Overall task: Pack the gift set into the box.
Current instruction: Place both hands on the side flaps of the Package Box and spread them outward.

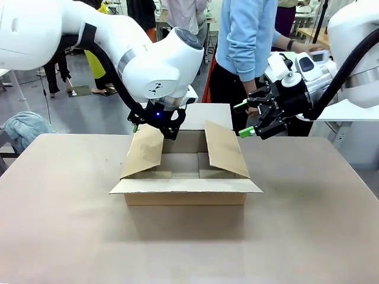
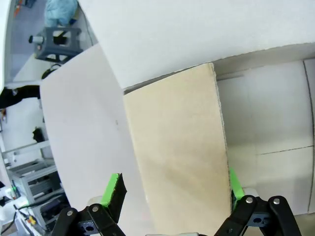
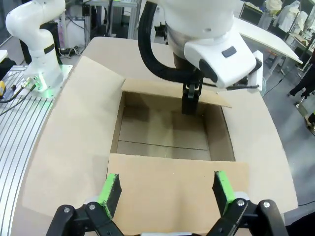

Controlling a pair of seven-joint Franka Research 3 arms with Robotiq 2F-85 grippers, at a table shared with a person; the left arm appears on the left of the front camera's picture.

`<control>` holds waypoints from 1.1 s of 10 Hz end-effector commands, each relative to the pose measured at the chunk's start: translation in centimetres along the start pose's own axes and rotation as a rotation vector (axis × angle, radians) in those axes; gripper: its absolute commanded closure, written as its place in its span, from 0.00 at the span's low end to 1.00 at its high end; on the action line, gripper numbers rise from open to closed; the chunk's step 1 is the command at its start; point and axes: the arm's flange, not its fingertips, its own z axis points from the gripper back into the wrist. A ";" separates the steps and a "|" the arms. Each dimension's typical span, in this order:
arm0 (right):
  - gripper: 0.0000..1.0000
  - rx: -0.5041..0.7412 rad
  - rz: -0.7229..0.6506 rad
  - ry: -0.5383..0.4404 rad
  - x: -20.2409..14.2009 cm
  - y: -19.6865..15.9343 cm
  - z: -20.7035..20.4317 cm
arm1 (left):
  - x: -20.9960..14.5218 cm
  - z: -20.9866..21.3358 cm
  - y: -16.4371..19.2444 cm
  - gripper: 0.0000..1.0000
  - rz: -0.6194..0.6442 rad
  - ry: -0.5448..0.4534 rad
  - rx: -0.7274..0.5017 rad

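The box (image 1: 185,199) stands open in the middle of the table, its four flaps up or folded outward and its brown floor bare. My left gripper (image 1: 154,127) is open at the top of the left flap (image 2: 177,147), whose upper edge lies between the green pads; it also shows beyond the box as the left gripper (image 3: 189,103). Off the box's far right corner, my right gripper (image 1: 243,120) hangs open in the air with nothing in it. From its own wrist, the right gripper (image 3: 167,184) looks down over the right flap (image 3: 177,191). The gift set is out of view.
The tan table (image 1: 59,225) has free room all around the box. A person in a light blue top (image 1: 246,35) stands at the far side behind the right gripper. A blue cloth on a stool (image 1: 21,127) sits off the table's left.
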 end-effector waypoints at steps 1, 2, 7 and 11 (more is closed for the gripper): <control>0.00 0.000 -0.015 0.017 0.5 -0.2 0.2 | -1.8 1.1 2.7 0.00 0.030 -0.026 0.005; 0.00 0.000 -0.015 0.017 0.5 -0.2 0.2 | -2.4 1.7 4.2 0.00 0.037 -0.037 -0.011; 0.00 0.000 -0.015 0.017 0.5 -0.2 0.2 | -4.0 -0.2 16.4 0.00 0.162 0.028 -0.278; 0.00 0.000 -0.015 0.017 0.5 -0.2 0.2 | -4.9 -7.2 24.3 0.00 0.138 0.181 -0.778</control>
